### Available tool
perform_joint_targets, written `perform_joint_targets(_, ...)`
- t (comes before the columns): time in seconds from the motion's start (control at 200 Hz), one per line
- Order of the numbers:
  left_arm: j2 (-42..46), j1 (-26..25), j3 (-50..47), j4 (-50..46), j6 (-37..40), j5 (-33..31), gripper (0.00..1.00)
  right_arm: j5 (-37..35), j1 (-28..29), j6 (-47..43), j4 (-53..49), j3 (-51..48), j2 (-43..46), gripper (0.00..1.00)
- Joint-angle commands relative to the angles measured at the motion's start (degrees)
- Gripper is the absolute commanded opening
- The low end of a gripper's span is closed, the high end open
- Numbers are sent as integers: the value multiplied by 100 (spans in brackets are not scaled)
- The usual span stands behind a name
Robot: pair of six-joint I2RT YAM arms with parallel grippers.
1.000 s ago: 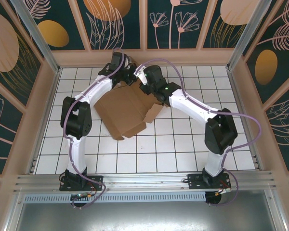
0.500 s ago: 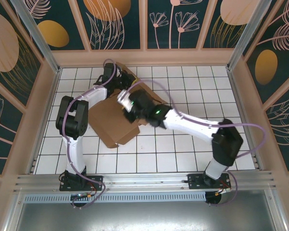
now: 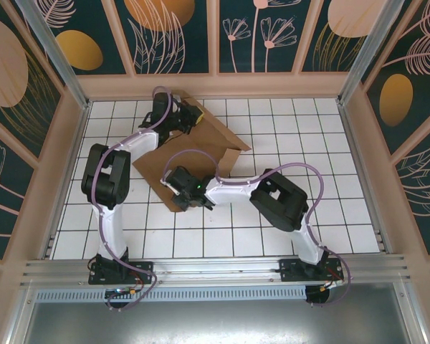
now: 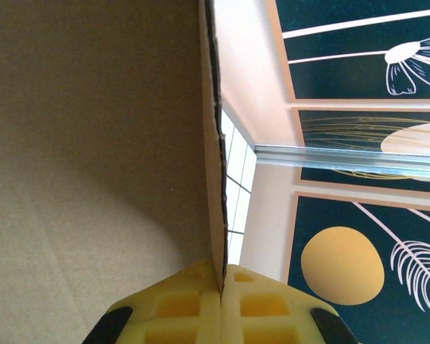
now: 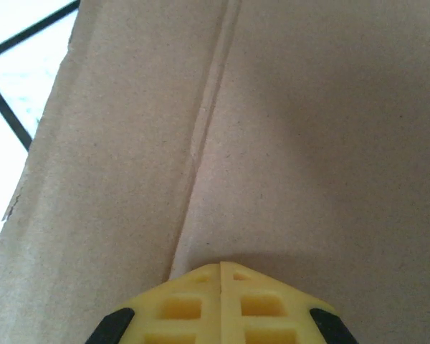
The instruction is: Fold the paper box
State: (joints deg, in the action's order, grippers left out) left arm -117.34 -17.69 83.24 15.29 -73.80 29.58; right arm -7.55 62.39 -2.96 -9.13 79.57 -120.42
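The paper box (image 3: 197, 143) is a mostly flat sheet of plain brown cardboard, its far side held up over the white-tiled bench (image 3: 301, 136). It sits with its corners turned like a diamond, reaching from the bench's middle out toward 11 o'clock. Its far corner comes close to the back wall at 12 o'clock. Along its 4 o'clock edge a small flap looks tilted up beside a notch, though how steeply it stands is hard to tell from above.

The left pincer (image 3: 188, 116) is at the sheet's 12 o'clock end. In the left wrist view the left pincer (image 4: 221, 287) has its yellow pads pressed together on the thin edge of the cardboard (image 4: 93, 143). That edge runs straight up from between the pads toward 12 o'clock, so this pincer is clamped on the box.

The right pincer (image 3: 173, 179) is at the sheet's 7 o'clock corner, low over the cardboard. In the right wrist view the right pincer (image 5: 221, 276) has its yellow pads closed against each other with nothing between them. The tips are right at the brown surface (image 5: 308, 107), next to a crease that climbs toward 12 o'clock. Whether they press on the sheet cannot be told. A strip of white tile (image 5: 11, 86) shows at 10 o'clock.

Around the bench stand dark panels (image 3: 50, 36) painted with golden discs and pale plants.
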Motion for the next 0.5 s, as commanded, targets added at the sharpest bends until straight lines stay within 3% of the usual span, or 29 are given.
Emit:
perform_joint_targets(0.0,336,139,-185,279,-16,-61,0,-24,-273,164,-254,-104,-51,0)
perform_joint_targets(0.315,557,288,-553,632,-137,-213,0,-423,-922,212,-754,-1021,422,0)
perform_joint_targets(0.495,821,288,-745,443,-4,-762,0,-679,-1187,93,-951,-1299,644,0)
